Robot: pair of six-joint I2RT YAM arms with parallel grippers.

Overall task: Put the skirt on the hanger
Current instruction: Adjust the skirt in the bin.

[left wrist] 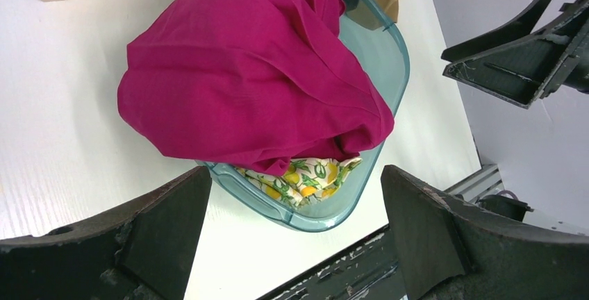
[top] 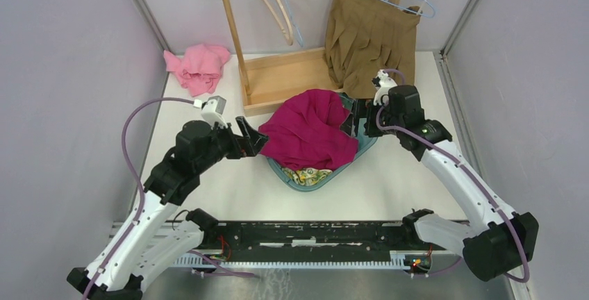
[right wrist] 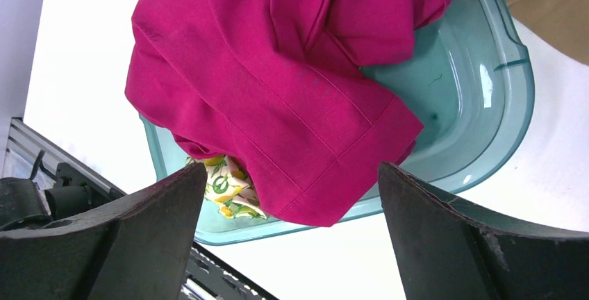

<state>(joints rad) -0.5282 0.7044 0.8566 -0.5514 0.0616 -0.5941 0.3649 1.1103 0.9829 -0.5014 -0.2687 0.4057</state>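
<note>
A magenta skirt (top: 309, 130) lies heaped over a teal plastic bin (top: 314, 180), spilling over its left rim; it also shows in the left wrist view (left wrist: 250, 71) and the right wrist view (right wrist: 278, 85). A lemon-print cloth (top: 309, 174) lies under it in the bin. My left gripper (top: 251, 135) is open and empty at the skirt's left edge. My right gripper (top: 355, 119) is open and empty at the skirt's right edge. Empty hangers (top: 274, 5) hang on the wooden rack (top: 285, 78) at the back. A brown skirt (top: 371, 36) hangs on a blue wire hanger (top: 420, 1).
A pink cloth (top: 198, 67) lies crumpled at the back left by the wall. The rack's wooden base sits just behind the bin. A black rail (top: 312, 237) runs along the near table edge between the arm bases. Grey walls close both sides.
</note>
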